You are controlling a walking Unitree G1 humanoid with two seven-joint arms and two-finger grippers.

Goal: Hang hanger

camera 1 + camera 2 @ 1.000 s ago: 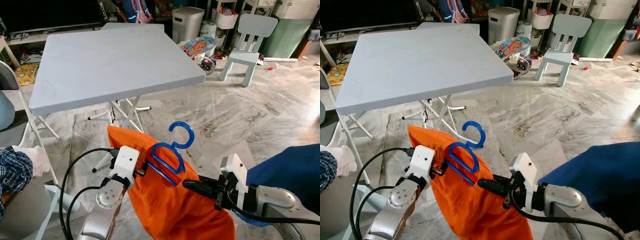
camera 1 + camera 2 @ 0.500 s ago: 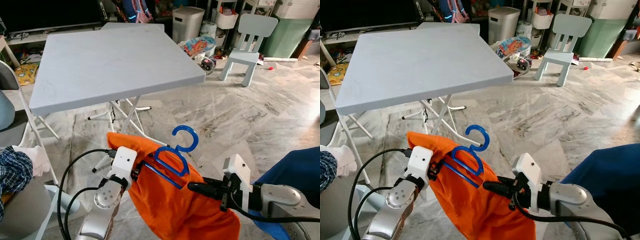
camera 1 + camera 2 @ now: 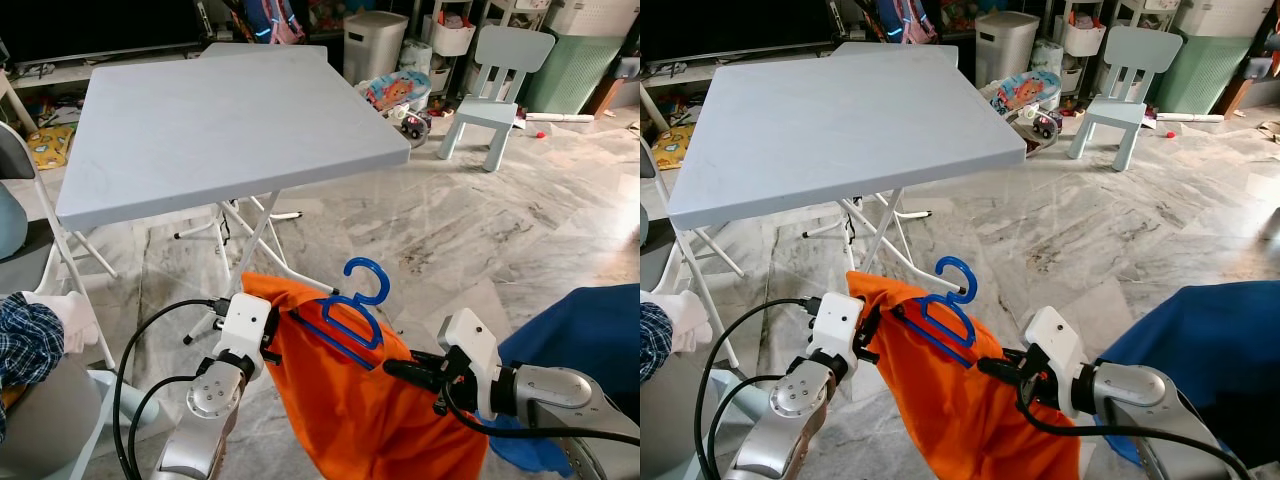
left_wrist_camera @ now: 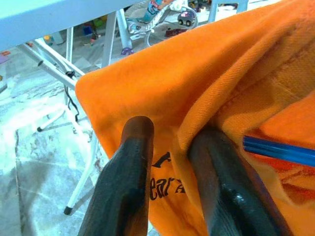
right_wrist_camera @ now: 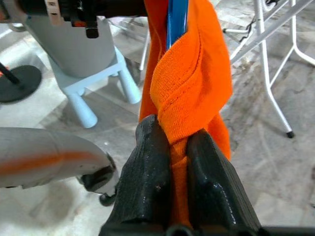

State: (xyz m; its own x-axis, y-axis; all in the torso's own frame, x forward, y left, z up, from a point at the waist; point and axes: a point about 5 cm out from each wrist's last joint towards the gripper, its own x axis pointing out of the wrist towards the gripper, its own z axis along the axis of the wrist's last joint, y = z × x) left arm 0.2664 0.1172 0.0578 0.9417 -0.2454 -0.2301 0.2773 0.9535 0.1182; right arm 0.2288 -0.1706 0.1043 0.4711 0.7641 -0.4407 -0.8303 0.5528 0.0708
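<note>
Since a second ago the blue hanger (image 3: 350,312) with its orange shirt (image 3: 370,410) (image 3: 285,330) has come slightly lower and nearer the front edge of the grey table (image 3: 230,120), and the shirt's left shoulder is still at the left pincer.

By my judgement the load is light. The hanger looks like thin stiff plastic, smooth enough to slip, while the shirt is soft and limp and will sag and swing from any hold. The firm place to take it would be the hanger's frame or the neck below the hook, not the cloth alone.

Both arms reach forward, below and in front of the table. The left pincer is partly open at a fold of the shirt's shoulder (image 4: 162,113), with the blue bar just beside one finger (image 4: 221,187). The right pincer (image 3: 1002,366) is clamped tight on a bunched roll of orange fabric (image 5: 189,93), with the hanger's blue arm running up just past it. The hook stands upright between the two pincers, free.
</note>
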